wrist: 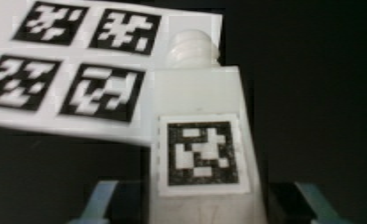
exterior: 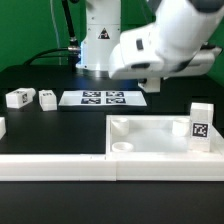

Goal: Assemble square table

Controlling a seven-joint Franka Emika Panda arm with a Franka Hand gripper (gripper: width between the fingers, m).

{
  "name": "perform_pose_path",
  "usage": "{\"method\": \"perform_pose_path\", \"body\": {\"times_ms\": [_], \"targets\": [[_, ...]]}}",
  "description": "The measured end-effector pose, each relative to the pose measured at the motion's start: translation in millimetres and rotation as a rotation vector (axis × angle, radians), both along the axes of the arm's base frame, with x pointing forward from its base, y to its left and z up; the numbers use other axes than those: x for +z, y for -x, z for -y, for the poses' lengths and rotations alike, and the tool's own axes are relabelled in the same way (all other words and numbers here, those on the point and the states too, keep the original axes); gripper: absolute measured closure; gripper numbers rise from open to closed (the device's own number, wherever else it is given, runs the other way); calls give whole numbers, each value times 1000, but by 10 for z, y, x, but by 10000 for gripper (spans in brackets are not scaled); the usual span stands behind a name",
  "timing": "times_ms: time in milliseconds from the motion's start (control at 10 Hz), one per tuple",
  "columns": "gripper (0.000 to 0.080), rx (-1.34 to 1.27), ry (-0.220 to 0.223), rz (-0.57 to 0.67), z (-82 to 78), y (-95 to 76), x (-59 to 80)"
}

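Observation:
In the wrist view a white block leg [wrist: 198, 130] with a square tag and a rounded peg end is held over the black table beside the marker board [wrist: 82, 60]. My gripper [wrist: 206, 198] is closed on the leg, one finger on each side. In the exterior view the gripper [exterior: 150, 84] hangs low to the right of the marker board [exterior: 104, 98], and this leg's white end shows below it. The white square tabletop [exterior: 150, 146] lies at the front right, with one tagged leg [exterior: 201, 125] upright at its right side.
Two more legs [exterior: 18, 98] [exterior: 47, 98] lie at the exterior view's left, and another white part [exterior: 2, 128] shows at the left edge. A long white rail [exterior: 70, 166] runs along the front. The robot base [exterior: 98, 40] stands behind the marker board.

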State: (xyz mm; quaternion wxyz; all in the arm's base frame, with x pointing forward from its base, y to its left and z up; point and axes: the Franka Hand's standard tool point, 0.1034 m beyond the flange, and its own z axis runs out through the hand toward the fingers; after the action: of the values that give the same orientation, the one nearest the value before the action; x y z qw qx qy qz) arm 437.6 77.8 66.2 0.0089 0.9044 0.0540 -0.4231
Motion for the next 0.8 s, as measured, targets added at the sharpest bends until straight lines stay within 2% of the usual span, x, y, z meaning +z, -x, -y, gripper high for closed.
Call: {"method": "perform_pose_path", "body": {"times_ms": [100,200,300,400,600,700,800], "targets": [[511,-22,-3,16,80,-245,237],[511,-40,0,-7,175,-341,458],[511,-51,2,-18,225,-366,553],[511,-49,0,18,217,-398,496],[511,-51,-1,22,225,-401,492],[511,-51,-7,93,227,-510,476],[511,-74,-18,158,301,-691,585]]}}
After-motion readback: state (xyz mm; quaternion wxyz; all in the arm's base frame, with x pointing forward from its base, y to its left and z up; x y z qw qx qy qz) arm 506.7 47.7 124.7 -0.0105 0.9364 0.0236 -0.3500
